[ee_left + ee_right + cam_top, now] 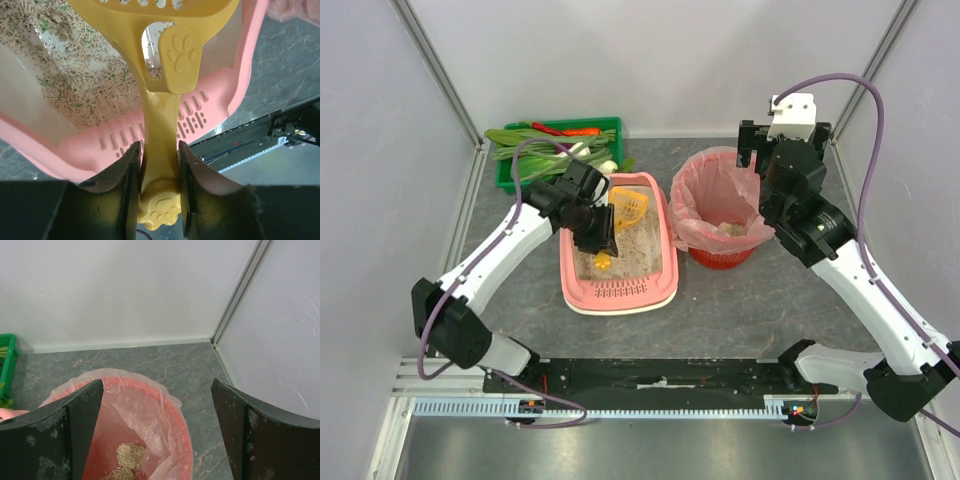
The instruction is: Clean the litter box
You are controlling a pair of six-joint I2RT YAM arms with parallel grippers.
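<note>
white-shelled arms [490,258] with black joints are trailing purple cables [865,195] from the black mounting rail [660,376]; the right gripper's [157,410] dark fingers [250,437] are showing pale scuffs.

White panel walls [670,60] enclose a grey marbled tabletop [720,310], metal posts [440,70] at the corners.

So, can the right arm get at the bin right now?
Probably yes. The right gripper is held open and level well above the bin, toward its right side, and nothing shows between them.
</note>
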